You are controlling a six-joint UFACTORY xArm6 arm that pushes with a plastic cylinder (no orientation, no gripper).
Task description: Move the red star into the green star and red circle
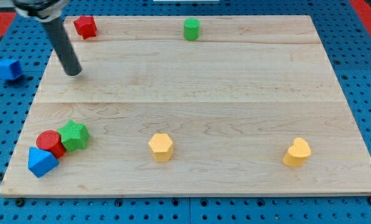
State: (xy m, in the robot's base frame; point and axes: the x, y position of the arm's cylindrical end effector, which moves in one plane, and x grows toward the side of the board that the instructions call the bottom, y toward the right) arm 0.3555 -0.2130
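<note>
**Inspector:** Status of the red star [84,27]?

**Assistant:** It sits at the board's top-left corner, near the top edge of the wooden board [235,93]. Its goal, the green star [74,135] and red circle [50,142], lies at the bottom-left, those two touching each other. The star is well apart from them, over half the board's depth away.

**Inspector:** So progress?

**Assistant:** In my judgement, none of the travel is done. The whole push down the left side is left.

**Inspector:** The arm?

**Assistant:** No pincer exists on this rig, so there is nothing to open or close; it ends in a rod. My tip [74,73] rests below the red star and slightly to its left, not touching it. That is the wrong side for a downward push; I judge it must get above the star first.

**Inspector:** Obstructions?

**Assistant:** A blue block [41,162], shape unclear, touches the red circle at its lower left. The green cylinder [192,28], yellow hexagon [161,147] and yellow heart [297,152] are well clear of the route. Another blue block [8,68] lies off the board, at the view's left.
</note>
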